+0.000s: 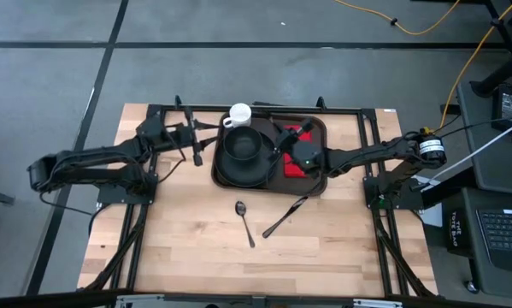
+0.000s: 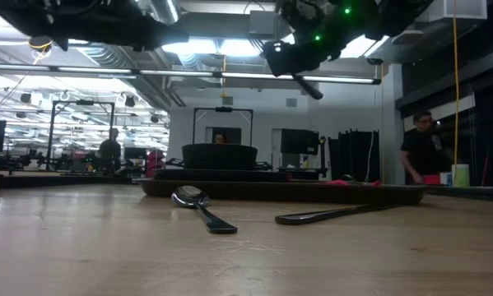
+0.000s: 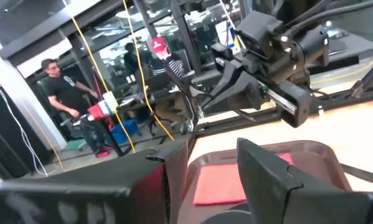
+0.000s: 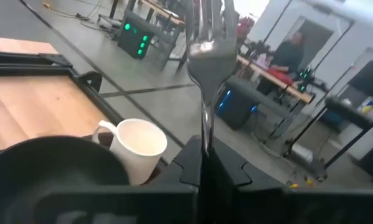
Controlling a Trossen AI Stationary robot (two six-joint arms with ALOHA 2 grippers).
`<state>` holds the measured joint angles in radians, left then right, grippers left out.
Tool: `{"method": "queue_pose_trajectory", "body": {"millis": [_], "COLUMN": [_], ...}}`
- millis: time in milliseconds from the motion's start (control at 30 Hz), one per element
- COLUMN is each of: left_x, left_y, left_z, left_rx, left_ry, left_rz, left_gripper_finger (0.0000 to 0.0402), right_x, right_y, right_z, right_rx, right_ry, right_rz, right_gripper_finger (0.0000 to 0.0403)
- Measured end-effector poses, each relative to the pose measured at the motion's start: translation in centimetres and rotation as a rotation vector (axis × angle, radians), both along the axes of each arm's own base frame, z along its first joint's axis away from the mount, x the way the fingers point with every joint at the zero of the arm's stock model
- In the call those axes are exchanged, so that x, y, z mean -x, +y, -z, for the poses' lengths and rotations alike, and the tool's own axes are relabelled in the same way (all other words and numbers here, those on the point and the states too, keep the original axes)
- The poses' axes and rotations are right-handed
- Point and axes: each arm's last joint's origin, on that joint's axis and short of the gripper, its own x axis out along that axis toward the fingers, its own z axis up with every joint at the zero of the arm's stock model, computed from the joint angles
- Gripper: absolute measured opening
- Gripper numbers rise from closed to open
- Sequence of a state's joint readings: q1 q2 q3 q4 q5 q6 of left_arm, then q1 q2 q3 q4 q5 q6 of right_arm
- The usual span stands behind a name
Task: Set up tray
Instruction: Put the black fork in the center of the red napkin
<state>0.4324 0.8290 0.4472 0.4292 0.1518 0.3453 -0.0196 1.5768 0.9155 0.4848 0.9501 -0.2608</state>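
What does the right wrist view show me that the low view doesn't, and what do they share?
Only the right wrist view: a silver fork clamped upright in the shut right gripper, tines up, and the white mug behind the black bowl.

Only the low view: the spoon and a dark utensil lying on the wooden table in front of the tray, with the red napkin showing at the tray's rim.

Both: the bowl, the right gripper and people in the room behind.
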Motion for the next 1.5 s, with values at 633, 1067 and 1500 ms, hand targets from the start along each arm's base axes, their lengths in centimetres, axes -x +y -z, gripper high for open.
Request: {"method": "queue_pose_trajectory", "body": {"millis": [633,1067,1500], "left_x": [0.7,0.7,0.7], "left_y": [-0.3,-0.3,-0.3], "left_z": [1.3,2.3,2.2], "left_rx": [0.066,0.139,0.199], "left_ry": [0.013,0.1,0.073], "left_rz": [0.002,-0.002,-0.003], "left_gripper_finger": [0.0129,0.0129,0.0129], "right_x": [0.5,1.6,3.9], "right_y": [-3.5,-4.0,-3.8], "right_z": [-3.7,-2.5,4.1], "right_rx": [-0.589,-0.744,-0.914], "right_ry": [0.007,-0.103,-0.172], "right_rz": [0.14,0.304,0.461], "right_gripper_finger": [0.0015,0.0015,0.0015]}}
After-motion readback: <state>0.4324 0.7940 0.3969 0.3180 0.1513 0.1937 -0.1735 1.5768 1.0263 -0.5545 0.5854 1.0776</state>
